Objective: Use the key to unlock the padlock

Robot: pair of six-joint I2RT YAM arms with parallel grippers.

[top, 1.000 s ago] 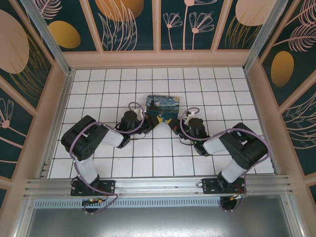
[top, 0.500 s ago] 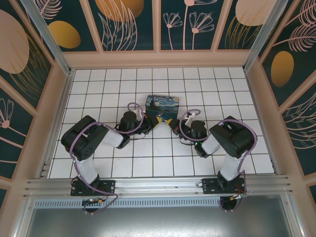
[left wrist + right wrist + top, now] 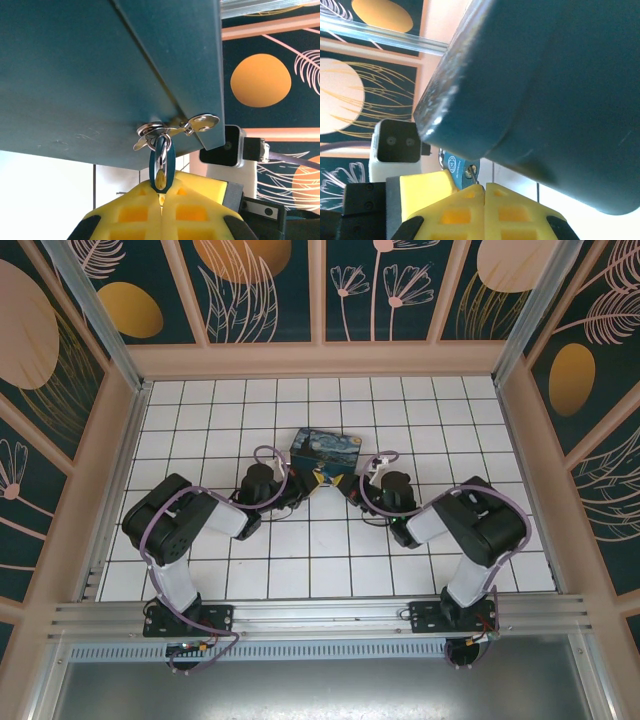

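While the shackle hangs through the hasp (image 3: 167, 129) of the painted box (image 3: 328, 452), we judge the job about half done: both pieces are in hand, but nothing is opened. On our left, the left gripper (image 3: 161, 194) has its yellow fingers (image 3: 131, 215) pinched tight on the padlock (image 3: 162, 165), steadying it under the box edge. To the right, the key (image 3: 471, 172), a thin sliver, sits just beside the blue body, nipped by the closed right gripper (image 3: 485, 189). Inserting and turning it are left to do.

Starry-Night-painted box (image 3: 325, 453) amid white floor tiles (image 3: 200, 410), floral teal wall panels (image 3: 270, 290) around.
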